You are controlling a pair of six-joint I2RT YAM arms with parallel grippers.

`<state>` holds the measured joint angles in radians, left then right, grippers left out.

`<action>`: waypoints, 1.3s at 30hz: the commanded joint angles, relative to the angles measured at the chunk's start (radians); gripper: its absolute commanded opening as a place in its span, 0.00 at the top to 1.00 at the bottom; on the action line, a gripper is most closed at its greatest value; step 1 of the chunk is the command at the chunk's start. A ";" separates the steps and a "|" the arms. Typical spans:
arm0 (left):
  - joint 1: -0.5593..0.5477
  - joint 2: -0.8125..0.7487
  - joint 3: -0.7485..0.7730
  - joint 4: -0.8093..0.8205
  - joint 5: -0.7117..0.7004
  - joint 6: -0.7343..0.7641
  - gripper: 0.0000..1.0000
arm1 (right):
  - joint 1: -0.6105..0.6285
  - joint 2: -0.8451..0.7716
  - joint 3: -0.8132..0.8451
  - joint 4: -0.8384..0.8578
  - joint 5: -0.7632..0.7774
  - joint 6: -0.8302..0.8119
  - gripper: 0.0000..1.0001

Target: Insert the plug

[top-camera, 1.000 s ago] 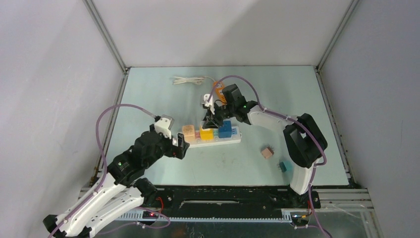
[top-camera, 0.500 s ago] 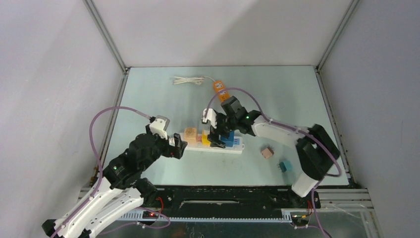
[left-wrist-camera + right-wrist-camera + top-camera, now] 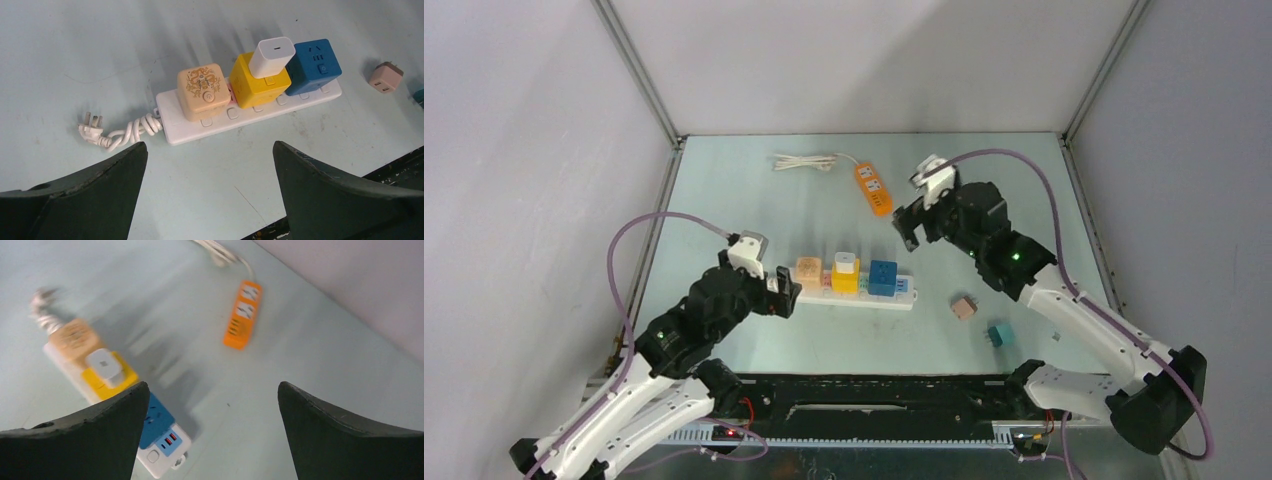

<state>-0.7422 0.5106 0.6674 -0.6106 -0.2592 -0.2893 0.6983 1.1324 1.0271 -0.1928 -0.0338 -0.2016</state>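
Plug (image 3: pixel 270 56), white, 1: seated atop yellow cube (image 3: pixel 260 85) on power strip (image 3: pixel 170 119). Right claw (image 3: pixel 908 226): just released, withdrawn upward. Left claw (image 3: pixel 786 296): spread, empty. Insertion apparently complete.

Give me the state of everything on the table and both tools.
left tool, open, empty
right tool, open, empty
white strip, flat, cord bundled, not plugged in
yellow cube, seated on the white strip
white charger, upright in the yellow cube's top, ungripped
beige cube, seated on the white strip
blue cube, seated on the white strip
orange strip, flat, sockets empty
pink cube, loose on table
teal cube, loose on table
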 commanded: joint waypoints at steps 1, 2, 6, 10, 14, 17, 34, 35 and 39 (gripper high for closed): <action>0.003 0.036 0.050 0.048 -0.005 0.001 0.02 | -0.117 -0.017 -0.014 -0.060 0.191 0.321 0.00; 0.007 0.043 0.048 0.057 0.004 0.001 0.02 | -0.141 -0.013 -0.018 -0.078 0.191 0.356 0.00; 0.038 0.078 0.052 0.074 0.049 0.007 0.02 | -0.221 0.026 -0.019 -0.123 0.184 0.433 0.00; 0.137 0.104 0.060 0.071 0.150 0.012 0.02 | -0.257 0.090 -0.018 -0.113 0.129 0.431 0.00; 0.297 0.120 0.062 0.059 0.322 0.008 0.02 | -0.283 0.192 0.003 -0.113 0.080 0.430 0.01; 0.424 0.126 0.038 0.066 0.439 -0.014 0.02 | -0.304 0.284 0.073 -0.148 0.058 0.435 0.00; 0.543 0.149 -0.046 0.095 0.482 -0.040 0.02 | -0.321 0.929 0.749 -0.461 0.185 0.337 0.01; 0.544 0.146 -0.046 0.095 0.486 -0.039 0.02 | -0.322 0.967 0.795 -0.478 0.177 0.333 0.00; 0.544 0.143 -0.051 0.103 0.494 -0.040 0.02 | -0.314 1.092 0.948 -0.527 0.077 0.322 0.01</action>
<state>-0.2062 0.6670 0.6376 -0.5358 0.2161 -0.3241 0.3721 2.1422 1.8366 -0.6422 0.1131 0.1478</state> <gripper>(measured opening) 0.983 0.994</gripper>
